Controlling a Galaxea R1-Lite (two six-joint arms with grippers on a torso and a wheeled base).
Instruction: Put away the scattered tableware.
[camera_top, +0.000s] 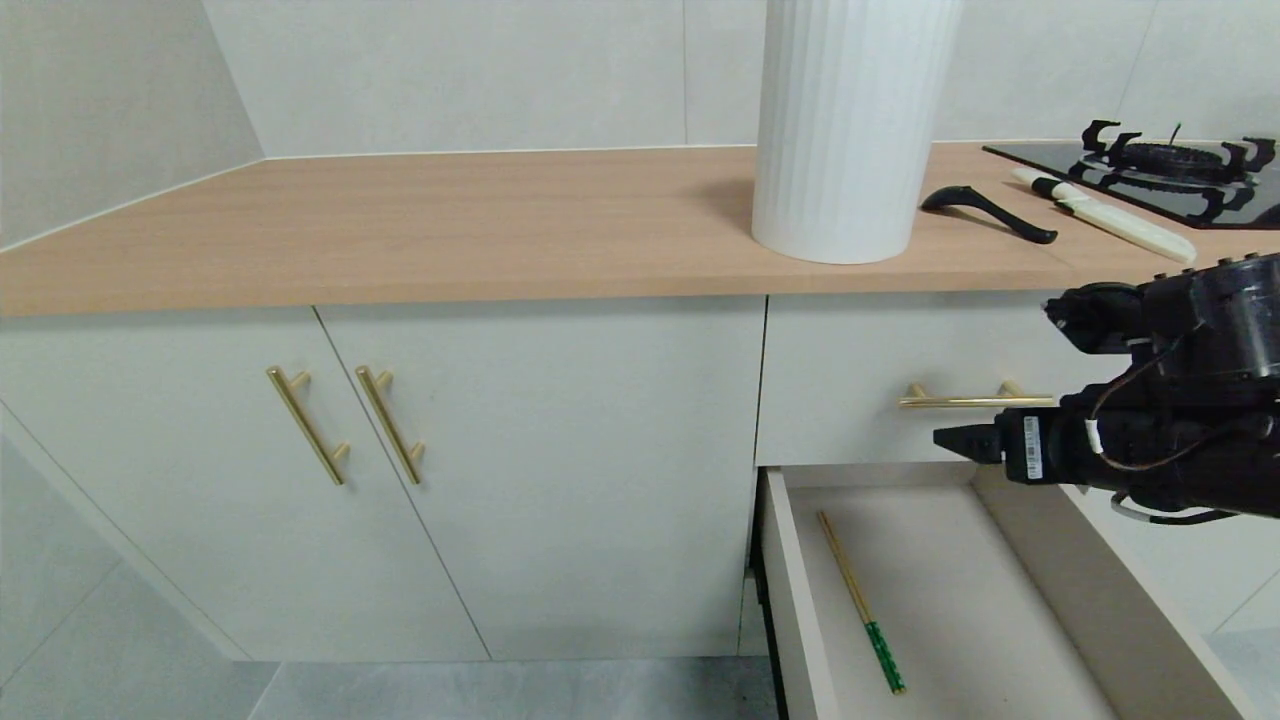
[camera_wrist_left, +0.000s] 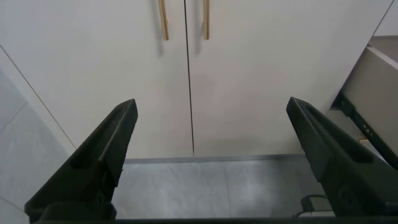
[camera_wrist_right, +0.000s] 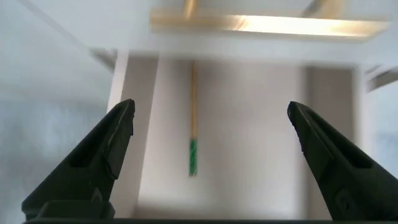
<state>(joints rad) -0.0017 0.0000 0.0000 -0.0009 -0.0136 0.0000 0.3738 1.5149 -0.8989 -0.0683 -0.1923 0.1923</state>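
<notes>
Green-tipped chopsticks (camera_top: 862, 603) lie in the drawer (camera_top: 1085, 595) at lower right; right tool (camera_wrist_right: 210, 107) and left tool (camera_wrist_left: 211, 102) both gape, released.

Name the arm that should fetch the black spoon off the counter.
Right, likely. The right gripper hangs open over the open drawer, just below the end of the counter where the black spoon and knife lie. The left gripper faces the cabinet doors low down, farther away.
</notes>
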